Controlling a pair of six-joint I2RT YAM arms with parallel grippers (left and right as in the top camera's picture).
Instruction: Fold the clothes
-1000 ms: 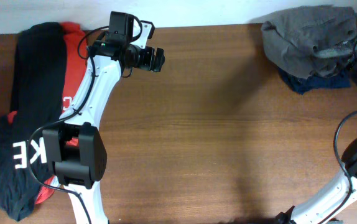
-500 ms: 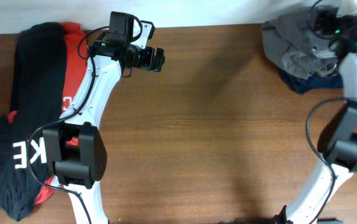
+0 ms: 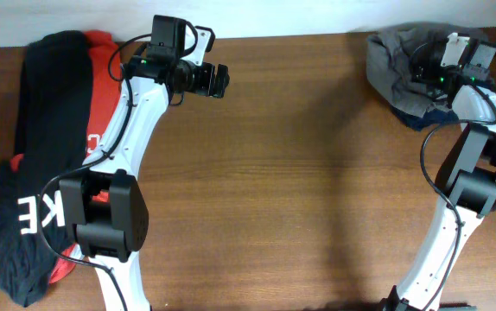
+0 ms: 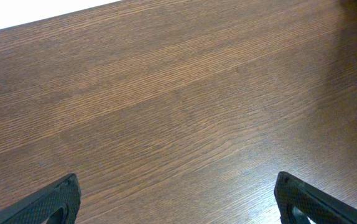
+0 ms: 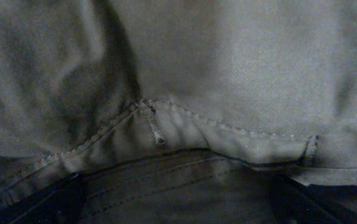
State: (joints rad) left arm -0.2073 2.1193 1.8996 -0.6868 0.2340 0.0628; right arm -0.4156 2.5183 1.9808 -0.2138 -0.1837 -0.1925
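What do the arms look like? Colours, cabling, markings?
Left arm and right arm: white links, boxy black joint housings, loose black cables, green lights near the wrists. Left pincer fingers are black carbon-weave. No markings readable.

I see the table (image 4: 185,106) as grained brown wood with a dull sheen; the shorts (image 5: 228,62) are matt, wrinkled woven cloth with stitched seams.
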